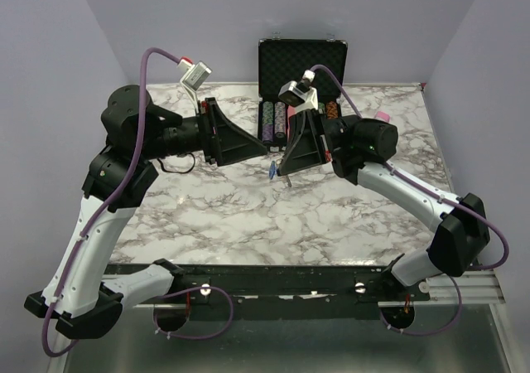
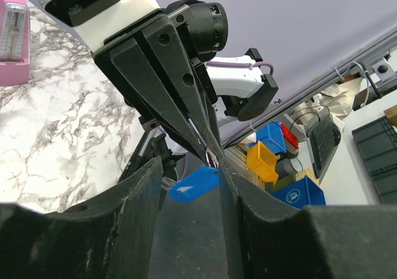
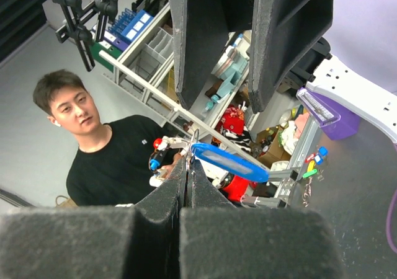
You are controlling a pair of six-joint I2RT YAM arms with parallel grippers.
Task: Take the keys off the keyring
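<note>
The keys [image 3: 227, 161], or at least the one blue-headed piece you can see, is up in the air right where your two arms meet. It's over the middle of the marble worktop [image 1: 248, 215] and not touching it.

Your right gripper [image 3: 187, 167] is clenched tight, pads flat against each other, and the blue head sticks out sideways from the very tips. A thin sliver of silvery metal pokes up out of that pinch. I'd take it for the keyring [image 3: 195, 137], so that's what the right side is grasping as far as I can make out. It's too small to say how much of it sits between the pads.

Your left gripper [image 2: 191, 166] is released: fingers apart, nothing squeezed. In the left wrist view the blue head hangs across the gap at the mouth of those fingers. Its rounded end is just beside the finger on the left of that view, and the right gripper's pinched tips come down against the inner face of the other finger. Can't tell if the blue plastic actually touches either finger.

At the far edge of the worktop sits the open black case [image 1: 302, 62] with rows of chips [image 1: 280, 118]. A pink block [image 2: 13, 40] lies off to the right, well apart from the key.
</note>
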